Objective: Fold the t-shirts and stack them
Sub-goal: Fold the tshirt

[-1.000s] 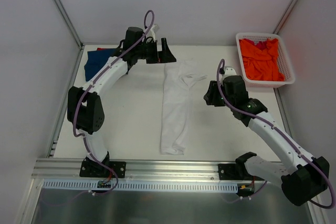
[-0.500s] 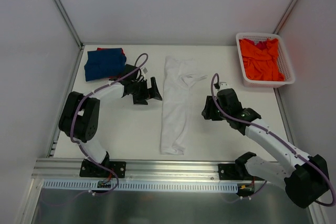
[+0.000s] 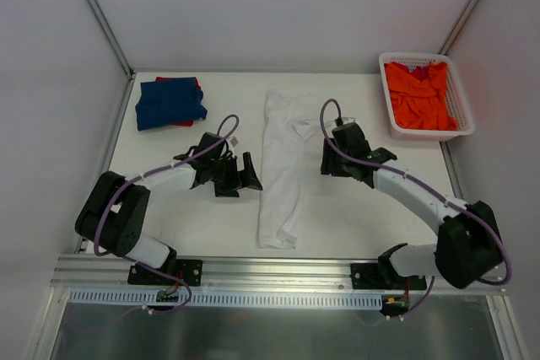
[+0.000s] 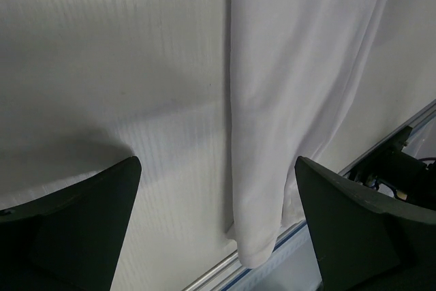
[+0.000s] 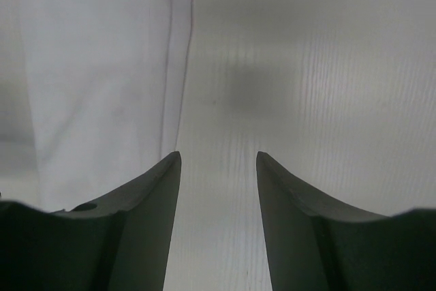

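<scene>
white t-shirt (image 3: 281,170) folded lengthwise, narrow strip (rumpled nr far end).

Top view. The white t-shirt (image 3: 283,170) lay as a strip from 12 to 6 o'clock, dividing the worktop (image 3: 202,217). Bare lanes ran along both sides, where the left gripper (image 3: 252,172) and right gripper (image 3: 324,161) stood. The dark blue t-shirt (image 3: 169,101) blocked 10 o'clock, the basket (image 3: 461,99) 2 o'clock.

Soft, even light from above. The top view is bright and sharp, with faint shadows on the table (image 3: 211,225). Both wrist views are dimmer and hazier: grey shadow patches lie beside the white shirt (image 4: 293,100), and the near fingers (image 4: 75,230) look dark and slightly blurred.
</scene>
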